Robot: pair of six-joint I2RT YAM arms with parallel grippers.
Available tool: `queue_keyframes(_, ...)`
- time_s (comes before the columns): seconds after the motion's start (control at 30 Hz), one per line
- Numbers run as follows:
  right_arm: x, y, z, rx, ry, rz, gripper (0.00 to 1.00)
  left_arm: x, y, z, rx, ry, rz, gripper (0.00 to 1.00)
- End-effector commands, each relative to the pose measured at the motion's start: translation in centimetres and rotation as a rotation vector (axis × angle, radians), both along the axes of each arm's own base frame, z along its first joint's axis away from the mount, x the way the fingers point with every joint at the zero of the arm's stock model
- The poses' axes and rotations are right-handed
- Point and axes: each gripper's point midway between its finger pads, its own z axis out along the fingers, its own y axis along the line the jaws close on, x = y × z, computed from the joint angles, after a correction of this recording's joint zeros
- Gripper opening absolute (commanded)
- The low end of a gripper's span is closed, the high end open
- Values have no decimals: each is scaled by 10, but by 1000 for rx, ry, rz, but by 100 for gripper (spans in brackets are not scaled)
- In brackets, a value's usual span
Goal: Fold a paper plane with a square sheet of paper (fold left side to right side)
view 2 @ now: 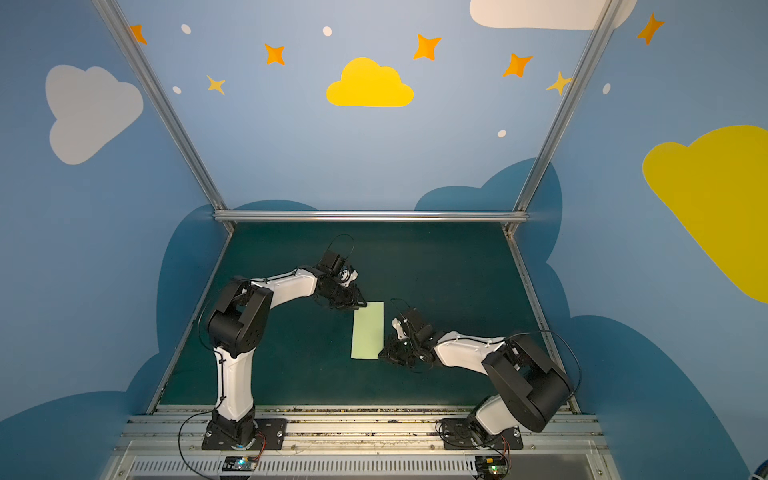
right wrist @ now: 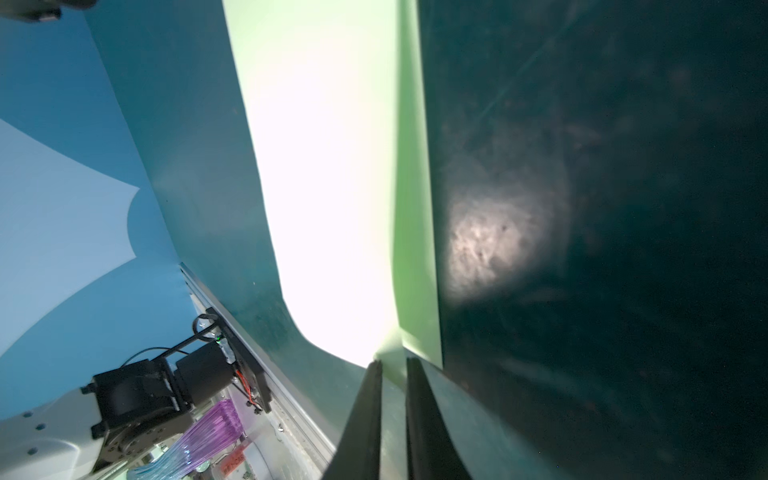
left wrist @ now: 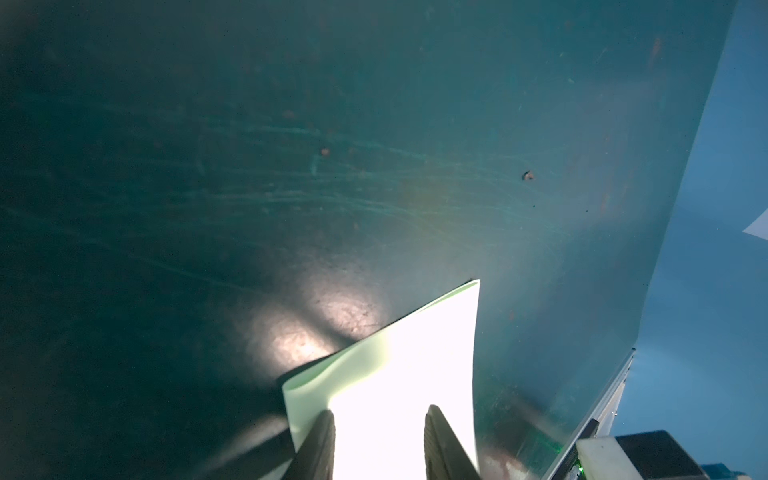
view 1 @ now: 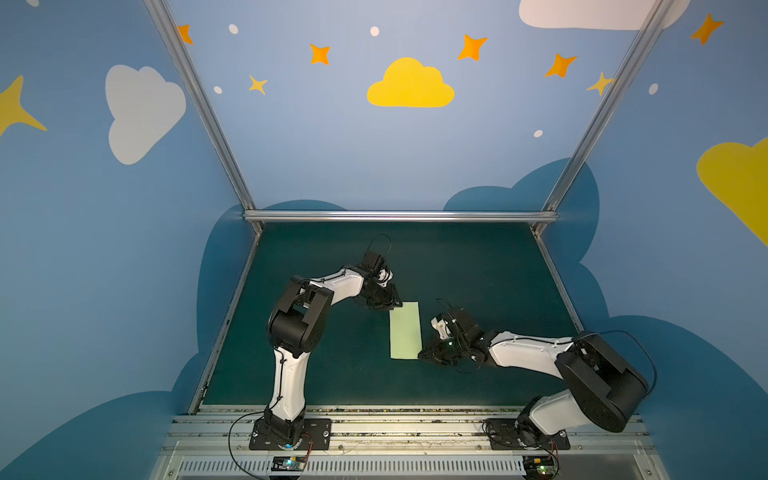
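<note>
Our right gripper [right wrist: 392, 365] pinches the near corner of the thin pale-green folded paper sheet [view 1: 406, 330] on the dark green mat [view 1: 332, 374]. Our left gripper [left wrist: 380, 434] stands part-open over its far corner. An uneven pull might skew the crease.

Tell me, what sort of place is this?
Probably a robot test booth: two arms bolted to a metal rail, a paper sheet on a green table, and cloud-and-star painted walls.

The right tool [right wrist: 395, 363] pinches a corner of the folded pale-green paper sheet [right wrist: 324, 187], which stretches away across the dark green table [right wrist: 623, 249].
</note>
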Motion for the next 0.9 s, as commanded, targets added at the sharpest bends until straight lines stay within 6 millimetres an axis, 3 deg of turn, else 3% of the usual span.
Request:
queue_keyframes(0.0, 7, 4, 6, 16, -7, -1, 4, -12, 9, -15, 47, 39, 2, 37)
queue_keyframes(0.27, 10, 6, 13, 37, -13, 0, 0, -15, 10, -13, 44, 39, -2, 36)
queue_keyframes(0.57, 27, 30, 31, 82, -34, 47, 0, -18, 10, -14, 40, 44, -8, 35)
queue_keyframes(0.87, 46, 52, 22, 93, -23, 77, 0, -21, 11, -16, 43, 54, -15, 34)
